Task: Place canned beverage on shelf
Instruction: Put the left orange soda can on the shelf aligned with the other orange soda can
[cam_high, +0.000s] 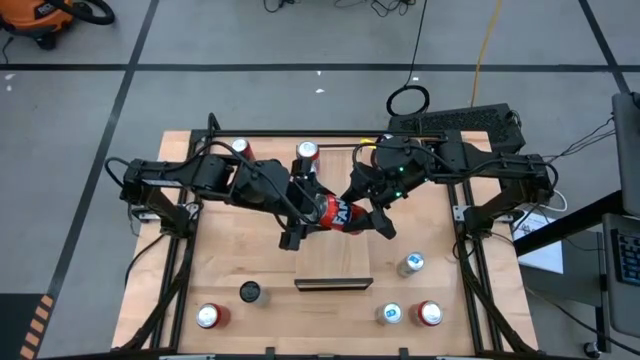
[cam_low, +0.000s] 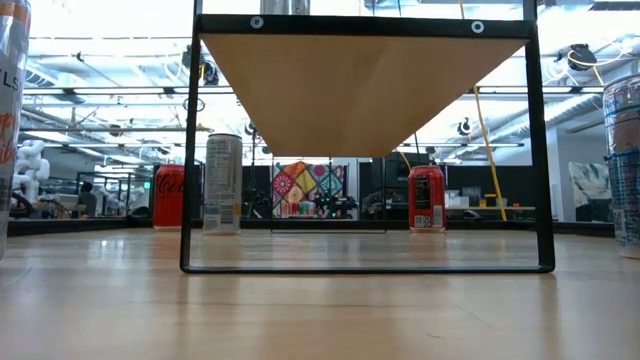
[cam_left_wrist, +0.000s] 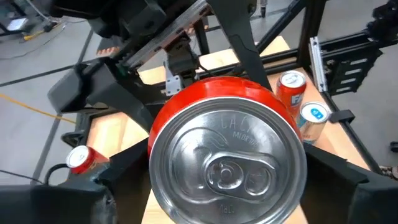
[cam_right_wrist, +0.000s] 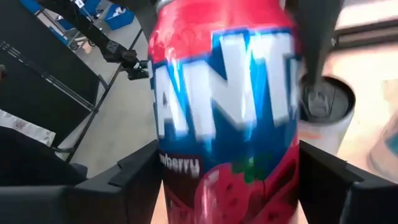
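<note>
1. high view: a red fanta can (cam_high: 337, 212) is seen lying tilted in the air over the middle of the tabletop (cam_high: 230, 255), with the left gripper (cam_high: 300, 215) and the right gripper (cam_high: 365, 212) meeting at it from either side. the shelf (cam_high: 334, 284) stands beneath the can.
2. low view: only the shelf (cam_low: 365, 85) and standing cans are shown; neither gripper is seen.
3. left wrist view: the can's top (cam_left_wrist: 227, 165) fills the space between the left fingers, spread wide to either side; whether they press it cannot be told.
4. right wrist view: the can's body (cam_right_wrist: 227, 118) lies between wide-set right fingers; contact cannot be told either.
5. a handover is judged to be under way; one grip should be confirmed firm before the other is loosened, and the can kept level.
</note>
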